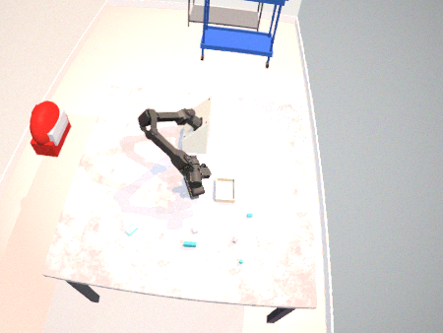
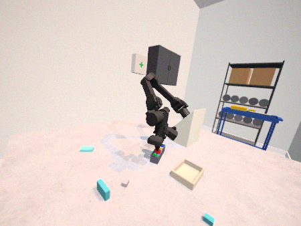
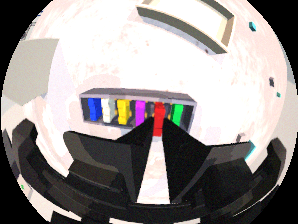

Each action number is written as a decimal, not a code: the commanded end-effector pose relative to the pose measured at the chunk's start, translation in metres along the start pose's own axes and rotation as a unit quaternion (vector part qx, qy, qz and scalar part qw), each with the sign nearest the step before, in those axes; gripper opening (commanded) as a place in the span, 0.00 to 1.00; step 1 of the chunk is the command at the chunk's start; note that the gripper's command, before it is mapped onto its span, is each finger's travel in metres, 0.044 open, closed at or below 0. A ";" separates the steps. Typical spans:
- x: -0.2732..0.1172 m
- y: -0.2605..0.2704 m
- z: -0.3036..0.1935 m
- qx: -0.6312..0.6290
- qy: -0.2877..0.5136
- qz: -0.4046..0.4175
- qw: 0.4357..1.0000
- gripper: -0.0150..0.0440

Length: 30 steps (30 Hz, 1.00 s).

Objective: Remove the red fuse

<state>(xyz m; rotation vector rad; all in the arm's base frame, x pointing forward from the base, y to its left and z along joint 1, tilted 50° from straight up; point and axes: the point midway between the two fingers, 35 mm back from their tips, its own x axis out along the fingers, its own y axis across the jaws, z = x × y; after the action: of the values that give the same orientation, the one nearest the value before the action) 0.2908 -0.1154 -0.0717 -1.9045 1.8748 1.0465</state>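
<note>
The claw (image 3: 158,137) is nearly shut, its two dark fingers pinched onto the red fuse (image 3: 158,121), which shows as a narrow red strip between the tips in the wrist view. The fuse stands upright in the row of the block (image 3: 137,108), with a green fuse (image 3: 176,113) just beside it on one side and a magenta one (image 3: 140,112) near on the other; yellow, white and blue fuses follow along the row. Whether the red fuse has risen at all from its slot cannot be told.

From the side, the arm (image 2: 157,110) folds down over the block (image 2: 157,156) with the claw (image 2: 156,146) pointing straight down at its top. The tray (image 2: 187,173) lies on the table (image 2: 234,187) near the block, apart from it. Small cyan blocks (image 2: 103,189) lie scattered well away.
</note>
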 end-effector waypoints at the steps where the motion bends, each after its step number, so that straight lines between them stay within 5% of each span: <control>1: -0.003 -0.002 -0.001 0.003 -0.001 -0.003 1.000 0.25; 30: -0.018 -0.001 -0.001 0.002 0.000 -0.002 1.000 0.25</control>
<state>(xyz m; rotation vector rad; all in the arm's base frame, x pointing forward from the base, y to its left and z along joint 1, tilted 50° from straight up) 0.2917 -0.1042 -0.0621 -1.9064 1.8757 1.0481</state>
